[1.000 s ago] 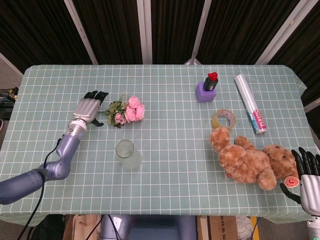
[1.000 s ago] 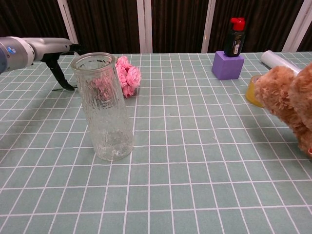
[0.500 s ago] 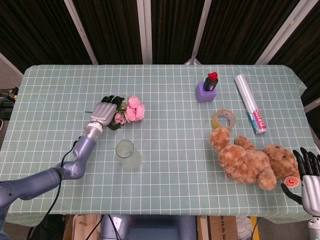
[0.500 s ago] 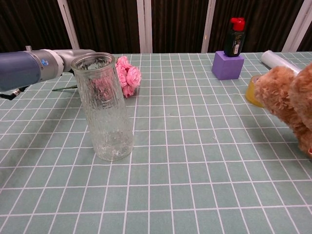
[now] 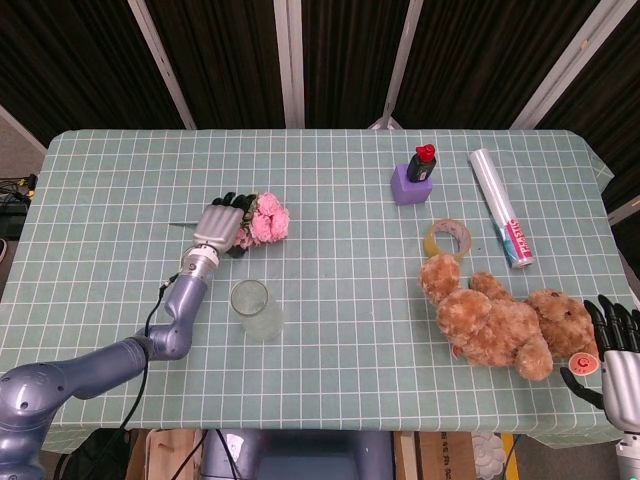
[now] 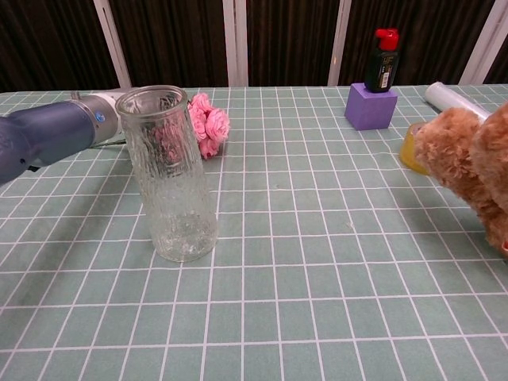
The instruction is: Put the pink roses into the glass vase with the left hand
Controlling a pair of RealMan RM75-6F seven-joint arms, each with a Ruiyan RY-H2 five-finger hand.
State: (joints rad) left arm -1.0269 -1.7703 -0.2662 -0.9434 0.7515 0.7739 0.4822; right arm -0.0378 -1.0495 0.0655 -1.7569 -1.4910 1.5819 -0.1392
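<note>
The left hand [image 5: 222, 224] lies over the leafy end of the pink roses [image 5: 266, 220], left of the table's [image 5: 330, 320] middle; whether its fingers clamp them I cannot tell. The glass vase [image 5: 253, 308] stands upright nearer the front edge, open cloth around it. The right hand [image 5: 612, 352] hangs past the front right corner, fingers apart, beside the teddy bear [image 5: 505, 322]. Dark panels back the table.

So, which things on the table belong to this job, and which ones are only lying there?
Belong to the job:
- pink roses
- glass vase
- left hand, over the rose stems

Only lying about:
- teddy bear
- tape roll
- black bottle on the purple block
- plastic-wrapped roll
- right hand, at the table's edge
</note>
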